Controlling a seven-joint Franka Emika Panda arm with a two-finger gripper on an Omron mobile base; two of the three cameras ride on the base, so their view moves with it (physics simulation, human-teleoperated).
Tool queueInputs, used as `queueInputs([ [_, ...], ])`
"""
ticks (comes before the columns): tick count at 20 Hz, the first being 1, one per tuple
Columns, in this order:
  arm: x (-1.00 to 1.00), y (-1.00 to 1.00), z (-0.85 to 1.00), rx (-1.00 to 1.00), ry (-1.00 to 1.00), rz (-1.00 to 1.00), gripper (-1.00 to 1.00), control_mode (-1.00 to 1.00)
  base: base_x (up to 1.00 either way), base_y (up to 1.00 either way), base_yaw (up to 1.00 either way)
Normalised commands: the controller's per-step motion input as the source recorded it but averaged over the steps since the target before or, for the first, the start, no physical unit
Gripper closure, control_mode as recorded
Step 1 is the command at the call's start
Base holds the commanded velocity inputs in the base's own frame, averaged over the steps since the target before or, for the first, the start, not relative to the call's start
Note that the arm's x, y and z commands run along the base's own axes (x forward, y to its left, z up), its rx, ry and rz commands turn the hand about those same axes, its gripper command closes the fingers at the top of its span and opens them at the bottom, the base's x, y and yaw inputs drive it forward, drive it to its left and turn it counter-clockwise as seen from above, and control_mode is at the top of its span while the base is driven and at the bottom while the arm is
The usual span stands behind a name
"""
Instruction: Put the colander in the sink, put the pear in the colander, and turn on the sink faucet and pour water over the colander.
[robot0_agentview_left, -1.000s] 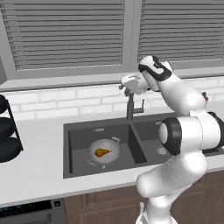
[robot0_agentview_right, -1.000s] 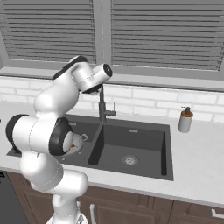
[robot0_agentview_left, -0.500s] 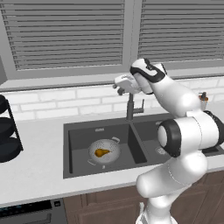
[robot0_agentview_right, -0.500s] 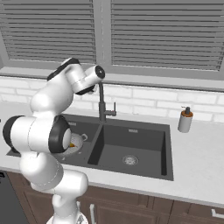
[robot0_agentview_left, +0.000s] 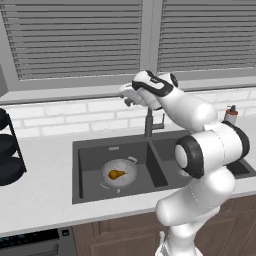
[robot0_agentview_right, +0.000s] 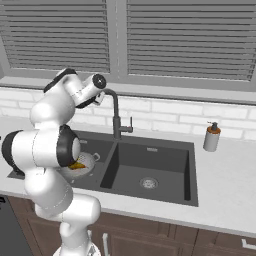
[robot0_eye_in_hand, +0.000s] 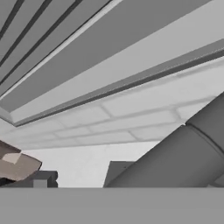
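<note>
While the arm reached high over the sink (robot0_agentview_left: 95, 192), the gripper (robot0_agentview_left: 128, 95) stood level with the top of the sink faucet (robot0_agentview_right: 117, 116), its jaws spread fully wide and holding nothing. The colander (robot0_agentview_left: 118, 173) sat in the left basin, at about 7 o'clock from the faucet base in the left base view, with the pear (robot0_agentview_left: 116, 174) lying inside it. Two of the three steps therefore appeared complete; water was not yet running. In the hand view, a thick dark tube, probably the spout, ran diagonally at 4 o'clock, very close to the camera.

Risks, as judged:
- The jaws could push the swivel spout without reaching the side lever, so no water would flow.
- A spout left turned toward the right basin would pour water clear of the colander.
- A soap dispenser (robot0_agentview_right: 212, 137) on the bench stood well apart and seemed safe.
</note>
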Motion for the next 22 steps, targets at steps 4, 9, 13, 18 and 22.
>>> queueInputs([
  [4, 0.78, 0.0, -0.2, -0.03, 0.0, -0.18, -1.0, -1.0, 0.0, 0.0, 0.0],
  [9, 0.46, -0.02, -0.07, -0.01, 0.0, -0.17, -1.0, -1.0, 0.0, 0.0, 0.0],
  [13, -0.37, -0.09, 0.0, 0.0, -0.04, -0.1, -1.0, -1.0, 0.0, 0.0, 0.0],
  [18, -0.26, -0.26, 0.02, 0.05, -0.02, -0.13, -1.0, -1.0, 0.0, 0.0, 0.0],
  [22, 0.19, -0.06, 0.03, 0.01, -0.01, -0.2, -1.0, -1.0, 0.0, 0.0, 0.0],
])
